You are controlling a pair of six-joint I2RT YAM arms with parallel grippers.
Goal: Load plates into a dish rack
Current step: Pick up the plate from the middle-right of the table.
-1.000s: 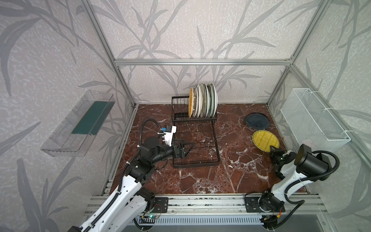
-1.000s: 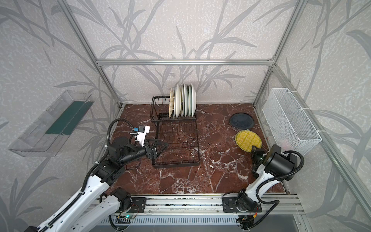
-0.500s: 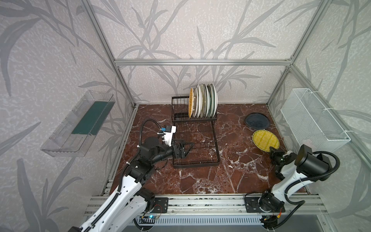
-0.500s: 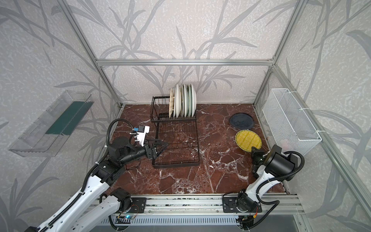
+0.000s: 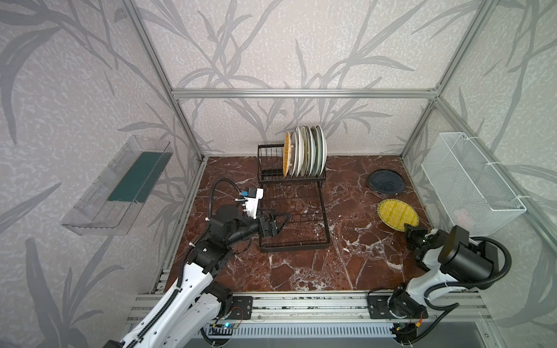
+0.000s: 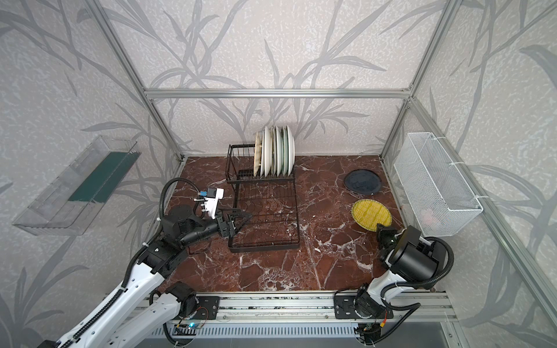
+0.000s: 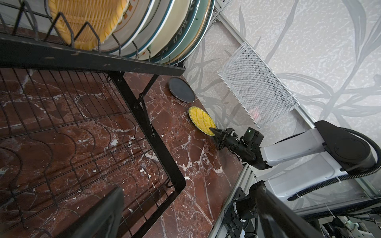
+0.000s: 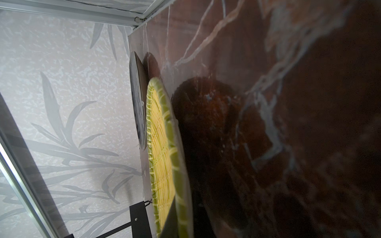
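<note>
The black wire dish rack stands at the back middle, with several plates upright in its upper basket. On the marble at the right lie a dark blue plate and, nearer, a yellow woven plate. My right gripper is shut on that yellow plate's near rim. One finger lies on its top face, and the gripped edge looks slightly raised. My left gripper hangs open over the rack's lower tray with nothing in it.
A white mesh basket hangs on the right wall just beyond the two loose plates. A clear plastic bin is fixed to the left wall. Aluminium frame posts edge the marble floor.
My right gripper's jaws have closed the last bit onto the yellow woven plate's rim. That arm has also drawn the plate slightly nearer; my left arm has not visibly moved.
</note>
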